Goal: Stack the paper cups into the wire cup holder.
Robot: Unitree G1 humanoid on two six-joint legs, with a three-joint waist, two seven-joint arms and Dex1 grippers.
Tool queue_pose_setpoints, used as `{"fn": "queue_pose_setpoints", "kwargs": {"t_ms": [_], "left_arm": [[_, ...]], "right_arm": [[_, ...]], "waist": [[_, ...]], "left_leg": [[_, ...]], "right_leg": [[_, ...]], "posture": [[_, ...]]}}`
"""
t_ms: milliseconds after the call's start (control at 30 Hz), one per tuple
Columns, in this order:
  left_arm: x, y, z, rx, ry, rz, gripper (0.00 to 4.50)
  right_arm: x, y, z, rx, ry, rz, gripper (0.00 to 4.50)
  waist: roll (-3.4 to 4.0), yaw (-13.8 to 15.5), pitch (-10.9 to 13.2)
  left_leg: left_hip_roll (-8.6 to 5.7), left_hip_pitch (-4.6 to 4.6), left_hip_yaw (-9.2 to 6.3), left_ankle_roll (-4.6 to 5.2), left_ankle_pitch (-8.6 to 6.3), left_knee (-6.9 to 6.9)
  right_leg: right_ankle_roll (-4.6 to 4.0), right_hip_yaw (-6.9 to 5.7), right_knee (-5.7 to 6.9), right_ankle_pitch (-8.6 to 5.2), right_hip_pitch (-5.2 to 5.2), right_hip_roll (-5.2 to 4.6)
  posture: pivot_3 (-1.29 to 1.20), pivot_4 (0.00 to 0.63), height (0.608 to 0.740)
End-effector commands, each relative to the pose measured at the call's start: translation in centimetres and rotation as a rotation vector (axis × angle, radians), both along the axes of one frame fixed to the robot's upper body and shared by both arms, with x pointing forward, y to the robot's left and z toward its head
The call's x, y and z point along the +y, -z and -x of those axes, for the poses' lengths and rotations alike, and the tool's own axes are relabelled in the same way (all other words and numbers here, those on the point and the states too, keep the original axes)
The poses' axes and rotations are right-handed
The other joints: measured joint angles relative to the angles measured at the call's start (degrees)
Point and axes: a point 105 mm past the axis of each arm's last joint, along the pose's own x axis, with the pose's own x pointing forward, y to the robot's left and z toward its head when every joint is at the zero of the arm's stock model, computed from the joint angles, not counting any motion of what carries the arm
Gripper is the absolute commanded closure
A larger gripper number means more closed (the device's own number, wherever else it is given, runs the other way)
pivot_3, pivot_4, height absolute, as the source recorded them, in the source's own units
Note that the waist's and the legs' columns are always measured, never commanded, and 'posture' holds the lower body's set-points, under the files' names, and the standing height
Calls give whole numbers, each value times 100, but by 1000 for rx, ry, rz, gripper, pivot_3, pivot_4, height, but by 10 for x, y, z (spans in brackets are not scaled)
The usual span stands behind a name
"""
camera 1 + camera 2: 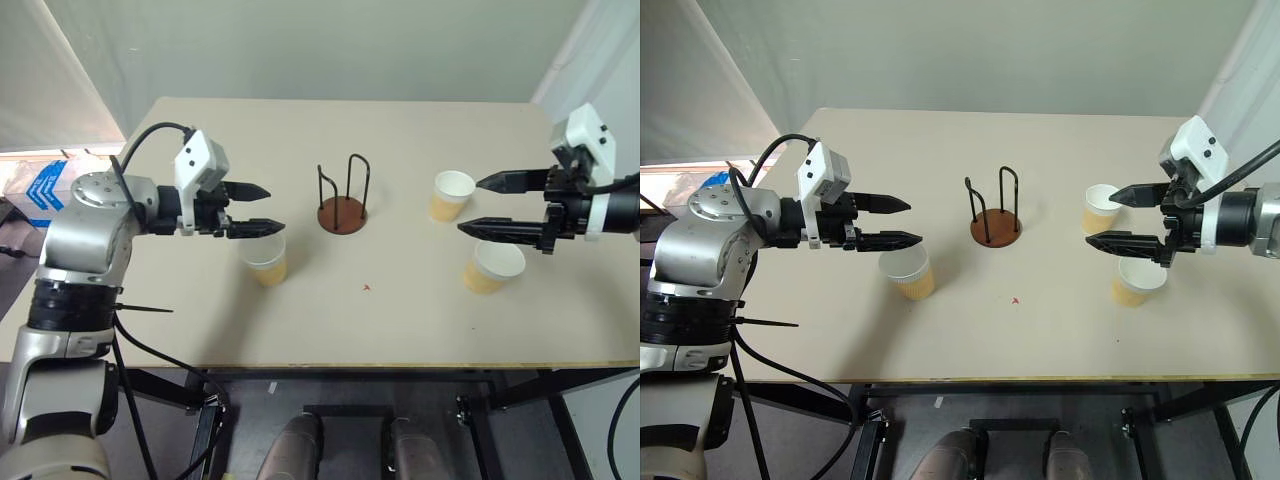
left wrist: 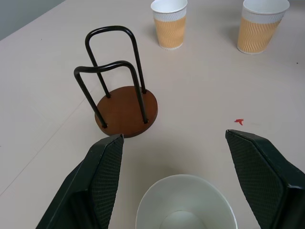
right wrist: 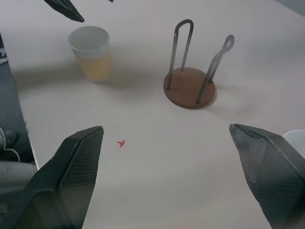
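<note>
Centrally on the pale beige rectangular tabletop [image 1: 400, 330] stands the wire cup holder [image 1: 343, 197], a round reddish-brown disc base carrying two upright black wire loops; nothing sits inside it yet. Three small tapered paper cups, tan-yellow outside with white interiors and rolled white rims, stand upright and apart from one another, long axes vertical and mouths up.

Left gripper [image 1: 252, 209]: two black fingers spread wide, holding nothing, pointing toward the holder and slightly downward. The nearest paper cup [image 1: 265, 258] lies just below and slightly ahead of its fingertips; in the left wrist view its white rim [image 2: 186, 205] sits between the two fingers, under them. The holder stands ahead of this gripper, beyond the cup.

Right gripper [image 1: 482, 205]: fingers likewise spread wide and empty, pointing inward toward the holder. The far right cup [image 1: 452, 195] lies just beside its upper fingertip; the near right cup [image 1: 493, 267] lies just below its lower finger.

Judgement: no cup is stacked, so the task is at its start. The left gripper appears best aligned for a first grasp, needing mainly a descent to bracket the cup wall. Thin paper walls would likely deform under a hard squeeze.
</note>
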Motion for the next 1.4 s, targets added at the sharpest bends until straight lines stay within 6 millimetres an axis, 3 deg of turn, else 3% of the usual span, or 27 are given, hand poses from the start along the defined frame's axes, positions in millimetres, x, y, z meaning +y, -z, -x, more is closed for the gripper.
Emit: {"fn": "queue_pose_setpoints", "kwargs": {"t_ms": [33,267,500,733,1033,1400], "left_arm": [[-4,-12,2,-59,20,-25,751],[-2,-15,0,-87,-1,-36,751],[-27,-9,2,-71,43,5,751],[-32,1,-15,-67,-47,-19,751],[-37,0,-32,-86,-115,-13,751],[-58,14,-51,-68,-142,-41,751]], "right_arm": [[1,-14,0,-83,5,23,27],[3,-10,-1,-87,-9,49,27],[5,-10,1,-90,-19,43,27],[10,-7,8,-75,-52,60,27],[7,-6,5,-78,-29,62,27],[8,-4,3,-80,-32,60,27]], "waist": [[0,0,0],[0,0,0],[0,10,0],[-1,5,0],[-2,7,1],[-3,15,2]], "left_leg": [[0,0,0,0,0,0],[0,-1,0,1,-1,0],[-2,-2,0,1,-1,2],[1,2,0,-1,1,3],[-1,1,1,1,2,7],[-2,-1,1,3,3,17]], "right_leg": [[0,0,0,0,0,0],[0,0,-1,0,0,0],[0,0,-2,0,2,-1],[2,-1,2,1,3,0],[6,0,0,4,6,-1],[21,1,-3,12,10,-1]], "posture": [[0,150,740],[0,150,740],[0,150,740],[0,150,740],[0,150,740],[0,150,740]]}}
